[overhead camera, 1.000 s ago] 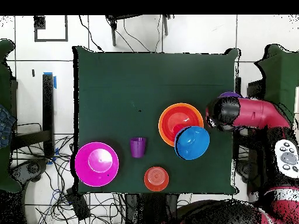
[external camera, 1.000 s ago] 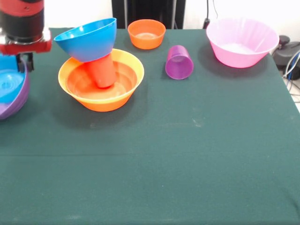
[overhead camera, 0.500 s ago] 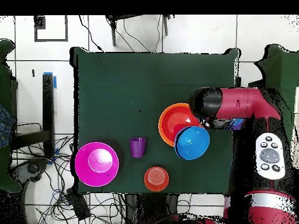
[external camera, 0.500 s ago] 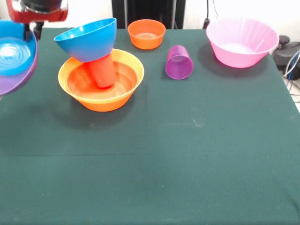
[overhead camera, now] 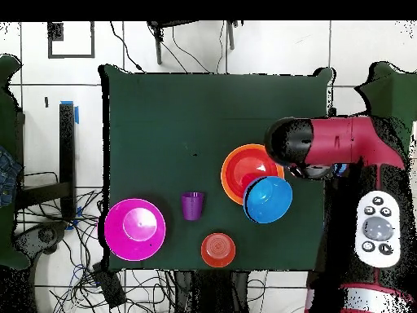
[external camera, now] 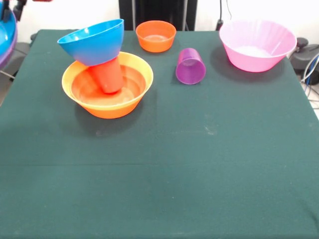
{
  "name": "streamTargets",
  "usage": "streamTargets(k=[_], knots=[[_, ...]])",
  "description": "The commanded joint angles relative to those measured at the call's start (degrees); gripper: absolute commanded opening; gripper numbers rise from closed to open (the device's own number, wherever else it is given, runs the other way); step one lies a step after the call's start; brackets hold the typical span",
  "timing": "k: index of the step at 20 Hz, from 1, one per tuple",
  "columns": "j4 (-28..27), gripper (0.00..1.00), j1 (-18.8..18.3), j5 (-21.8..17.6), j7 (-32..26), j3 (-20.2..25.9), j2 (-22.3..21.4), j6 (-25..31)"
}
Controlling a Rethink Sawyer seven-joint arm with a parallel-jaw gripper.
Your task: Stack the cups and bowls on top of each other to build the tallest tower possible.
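Overhead view showed no readable writing anywhere; the only markings were round buttons on the pale panel (overhead camera: pixel 377 238) of my arm (overhead camera: pixel 346 147), too small to make out. The surface (overhead camera: pixel 163 122) was a dark green cloth, and around it lay a white tiled floor (overhead camera: pixel 244 49) with black cables (overhead camera: pixel 85 269) tangled along one side. On the cloth sat the large orange bowl (overhead camera: pixel 236 163) as the base of the tower, with a red-orange bowl nested in it and the big blue bowl (overhead camera: pixel 269 199) overhanging its rim. The purple cup (overhead camera: pixel 193 205), the small orange bowl (overhead camera: pixel 218 250) and the large pink bowl (overhead camera: pixel 134 229) stood apart from the tower, each on bare cloth. My arm reached across the surface's edge just beside the tower, and its bulk hid my gripper from above, so I could not tell how wide it stood or what it had hold of. The front view gave what the overhead one did not: the blue bowl (external camera: pixel 93 41) was tilted, propped on a red cup (external camera: pixel 107 75) standing inside the orange bowl (external camera: pixel 107 84), and the purple cup (external camera: pixel 190 65) lay tipped with its mouth toward the camera. At that view's top left edge a sliver of a blue bowl nested in a purple bowl (external camera: pixel 6 40) hung in the air off the cloth, under a scrap of my red arm.
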Motion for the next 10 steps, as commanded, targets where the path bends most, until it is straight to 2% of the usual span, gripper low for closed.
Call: streamTargets(k=[1, 5, 10], knots=[[3.28, 0.00, -0.54, 2.60, -3.35, 1.31, -2.68, 6.68], [6.60, 0.00, 0.03, 5.86, -0.94, 1.38, -3.49, 7.61], [12.15, 0.00, 0.99, 12.31, 6.83, 1.29, -5.27, 3.83]])
